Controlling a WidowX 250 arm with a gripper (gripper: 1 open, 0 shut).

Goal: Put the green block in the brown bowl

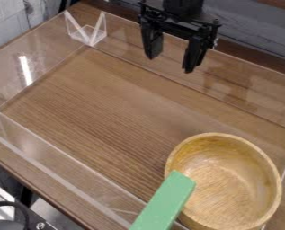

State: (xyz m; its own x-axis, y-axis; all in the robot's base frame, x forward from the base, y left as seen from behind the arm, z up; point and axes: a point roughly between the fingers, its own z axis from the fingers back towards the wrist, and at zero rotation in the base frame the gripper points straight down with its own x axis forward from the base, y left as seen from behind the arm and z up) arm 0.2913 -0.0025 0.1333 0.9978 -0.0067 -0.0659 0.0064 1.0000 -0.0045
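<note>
The green block (164,207) is a flat bright green bar lying at the lower middle of the camera view, its upper end touching or resting against the near left rim of the brown bowl (267,202). The bowl is round, shallow and light tan, and it sits at the lower right with nothing inside. My gripper (173,52) hangs at the top centre, pointing down, well above and behind both things. Its black fingers are spread apart and nothing is between them.
A clear plastic wall (60,166) borders the wooden tabletop on the left and front. A small clear bracket (87,30) stands at the back left. Bare wood grain (109,112) stretches between the gripper and the bowl.
</note>
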